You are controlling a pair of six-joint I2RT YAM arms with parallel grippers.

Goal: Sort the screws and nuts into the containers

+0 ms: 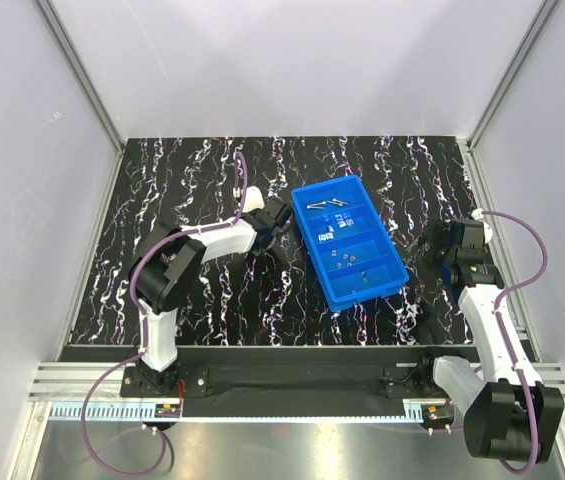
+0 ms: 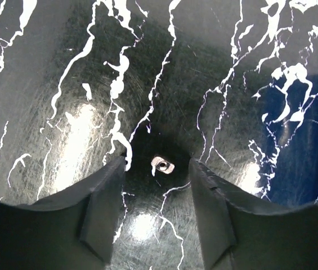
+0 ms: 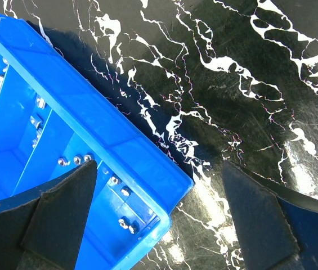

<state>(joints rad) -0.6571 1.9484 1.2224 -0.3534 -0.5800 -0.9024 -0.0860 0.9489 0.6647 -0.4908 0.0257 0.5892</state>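
left of the tray [image 1: 362, 222], left pincer [image 2: 157, 163] spread around a nut [image 2: 162, 165]; right pincer [image 3: 159, 166] spread, clear of the tray's right wall.

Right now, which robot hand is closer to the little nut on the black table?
Left. The left gripper has the nut right between its open fingers. The right gripper is on the other side of the blue tray.
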